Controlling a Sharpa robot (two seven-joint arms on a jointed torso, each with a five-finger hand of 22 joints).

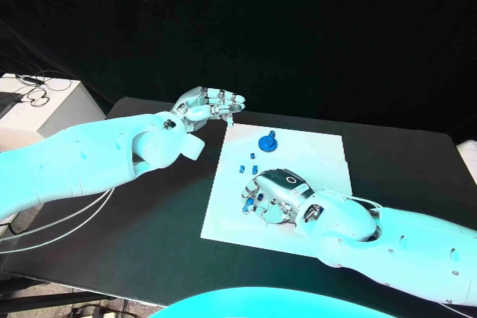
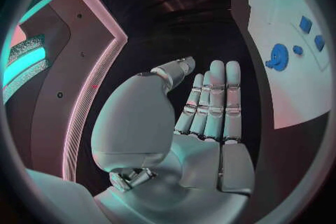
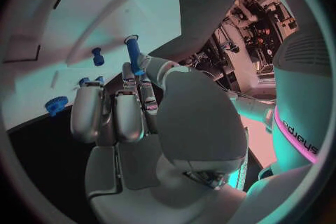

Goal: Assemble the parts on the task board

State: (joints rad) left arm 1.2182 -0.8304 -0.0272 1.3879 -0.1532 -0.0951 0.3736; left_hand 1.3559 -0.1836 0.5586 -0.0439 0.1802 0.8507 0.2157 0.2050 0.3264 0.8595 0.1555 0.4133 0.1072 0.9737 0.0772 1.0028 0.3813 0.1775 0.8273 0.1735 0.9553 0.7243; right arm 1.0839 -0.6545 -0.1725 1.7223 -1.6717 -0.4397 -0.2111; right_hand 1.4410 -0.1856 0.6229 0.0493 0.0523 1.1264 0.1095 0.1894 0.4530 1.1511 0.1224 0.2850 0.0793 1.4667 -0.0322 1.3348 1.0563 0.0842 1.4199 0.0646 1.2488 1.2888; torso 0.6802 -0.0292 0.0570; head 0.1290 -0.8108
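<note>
The right hand (image 1: 270, 197) hangs over the near left part of the board (image 1: 318, 149), and the right wrist view shows it pinching a long blue peg (image 3: 133, 55) between the thumb and a finger, the other fingers bent in toward the palm. The main risk, as I judge it, is that so thin a pinch lets the peg tilt or slip as it is lowered, so that it meets the board askew and jams or drops; a fallen peg could also knock the small pegs (image 1: 245, 168) standing just beyond the hand. A second risk is that the hand's own bulk hides the target spot from above, so a misaligned push might go unnoticed. The left hand (image 1: 211, 104) hovers off the far left corner of the board, holding nothing, its fingers straight and together in the left wrist view, thumb (image 2: 175, 69) a little apart; it looks too far off to steady anything. The gear (image 1: 267, 143) sits on the far part of the board, well apart from the right hand. The head view gives the whole layout and shows the held peg sticking out at the fingertips; the right wrist view shows the pinch plainly, and a short peg (image 3: 98, 56) beyond it.
</note>
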